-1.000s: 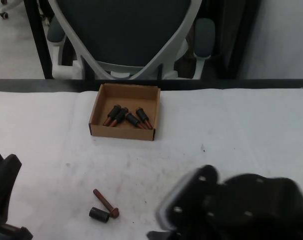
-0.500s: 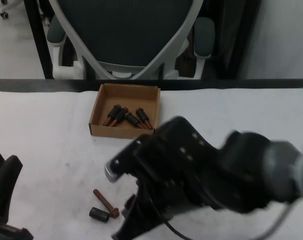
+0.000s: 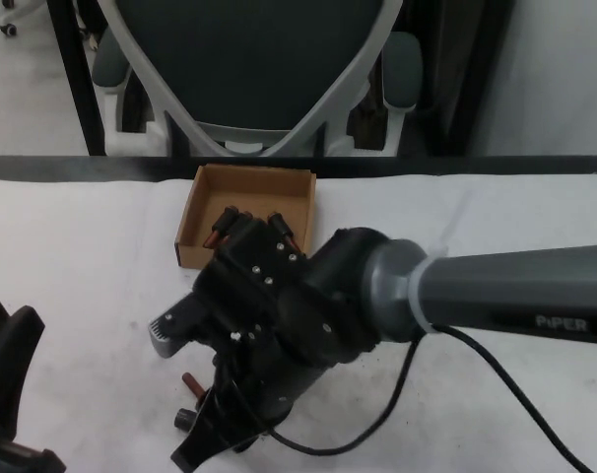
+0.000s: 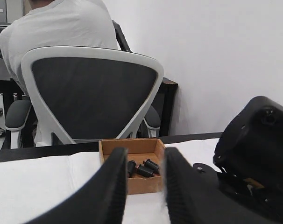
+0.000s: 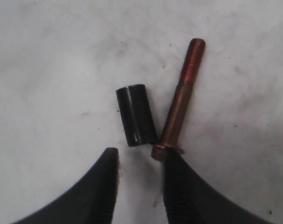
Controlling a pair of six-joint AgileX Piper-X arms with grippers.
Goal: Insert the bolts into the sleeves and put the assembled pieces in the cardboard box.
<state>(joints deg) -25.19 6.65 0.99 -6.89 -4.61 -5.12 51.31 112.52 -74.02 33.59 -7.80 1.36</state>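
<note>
1. Right gripper point(image 5: 140, 155) hangs low over the bench point(image 5: 48, 56), fingers spread, nothing held.
2. Just off its tips, the loose sleeve point(image 5: 137, 114) lies beside the bolt point(image 5: 180, 100).
3. At twelve o'clock from them sits the cardboard box point(image 3: 249, 177), assembled pieces point(image 3: 225, 219) inside.
4. At nine o'clock is the left gripper point(image 4: 145, 156), spread and empty.

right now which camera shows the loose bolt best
The right wrist view: the bolt lies whole beside the sleeve, just ahead of the right gripper. The high view catches one end past the arm; the left wrist view faces the box.
</note>
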